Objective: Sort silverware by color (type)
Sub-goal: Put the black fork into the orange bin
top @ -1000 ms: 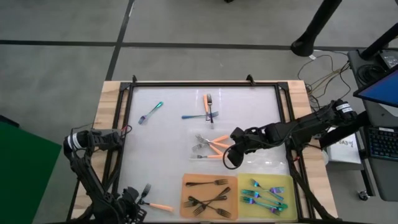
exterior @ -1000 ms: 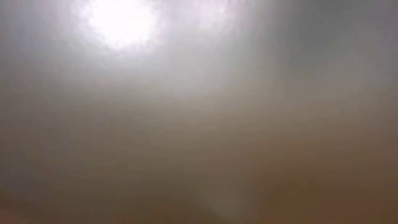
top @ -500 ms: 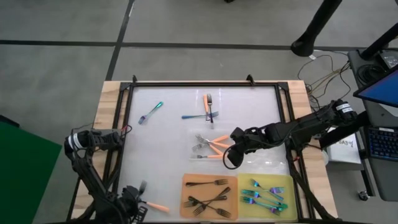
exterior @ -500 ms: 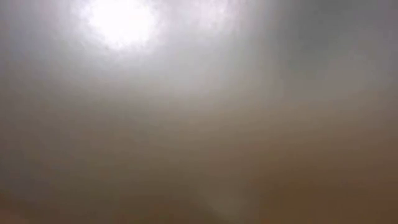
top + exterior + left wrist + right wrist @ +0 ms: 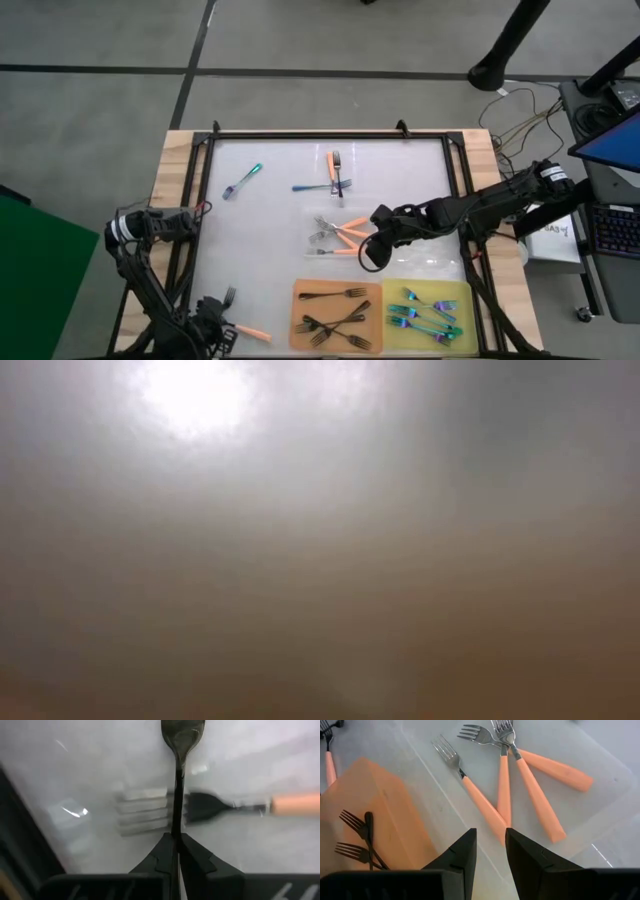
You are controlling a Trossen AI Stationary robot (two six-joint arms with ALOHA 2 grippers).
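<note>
Left arm folded back along the surface's left edge, elbow out, left claw (image 5: 212,322) low at the near-left corner — fingers (image 5: 165,851) pressed together, clamped on a thin dark stem. Right arm stretched in from the right side, bent slightly at the wrist, right claw (image 5: 368,250) hanging over the middle-right of the surface — fingers (image 5: 465,851) set a little apart, nothing between them.

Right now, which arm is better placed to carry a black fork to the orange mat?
The left. Its hand is shut on a black fork at the table's near left corner. The right hand is open and empty above the orange-handled forks.
</note>
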